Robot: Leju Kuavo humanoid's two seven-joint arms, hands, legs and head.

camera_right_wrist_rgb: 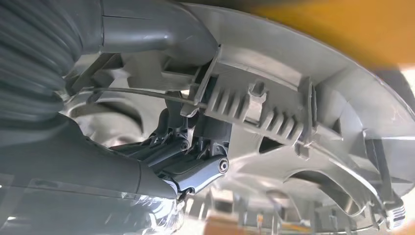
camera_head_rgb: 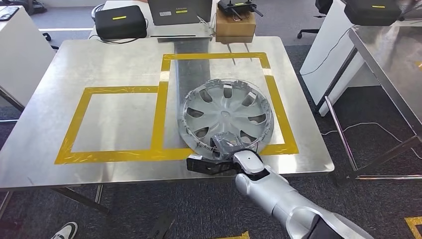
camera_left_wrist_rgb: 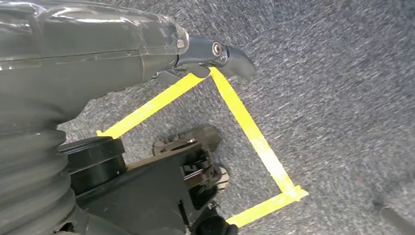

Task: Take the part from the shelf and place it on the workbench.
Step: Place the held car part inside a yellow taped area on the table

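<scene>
Right robot hand (camera_head_rgb: 225, 145) grips the rim of the round, grey plastic hubcap (camera_head_rgb: 226, 115) on the steel workbench (camera_head_rgb: 119, 64).

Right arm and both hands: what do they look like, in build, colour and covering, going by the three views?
The right arm is a smooth silver tube with a dark joint section near the picture's lower edge. Its right hand is dark grey and black, with clear film over the back. At the wrist the right hand shows a grey ribbed cover and dark linkages with a silver pin. The left hand looks alike: ribbed cover, glossy film, dark fingers.
</scene>
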